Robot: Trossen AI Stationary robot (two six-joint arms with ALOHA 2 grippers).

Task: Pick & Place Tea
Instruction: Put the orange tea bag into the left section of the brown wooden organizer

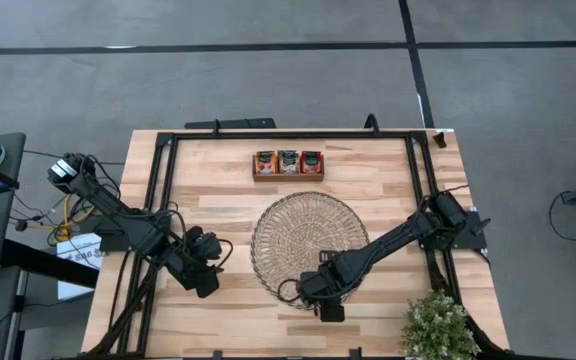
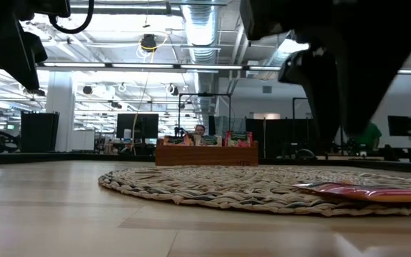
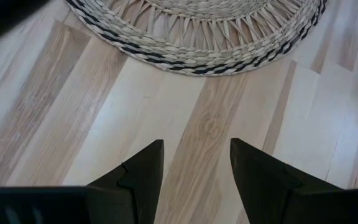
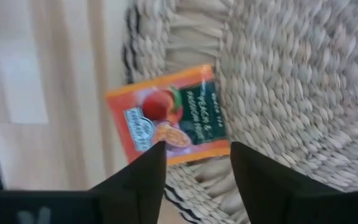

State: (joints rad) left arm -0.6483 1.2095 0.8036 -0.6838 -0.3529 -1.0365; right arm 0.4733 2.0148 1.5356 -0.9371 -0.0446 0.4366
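**Tea packet lies on the edge of the mat**

The right gripper [image 4: 191, 171] has its two fingers apart, and nothing is between them. Just past the fingertips lies one orange tea packet [image 4: 169, 115] with a green label. It is flat on the rim of the round woven mat [image 4: 291, 81], partly sticking out over the wooden table [image 4: 48, 74]. In the low view the packet [image 2: 366, 191] rests flat on the mat's near edge.

The left gripper [image 3: 194, 168] waits over bare table beside the mat [image 3: 197, 37]. Its fingers are apart too and hold nothing.

Across the mat, a small wooden tray [image 1: 288, 175] holds more tea packets [image 1: 288, 161]. A leafy plant [image 1: 438, 325] stands at the table's corner near the right arm.
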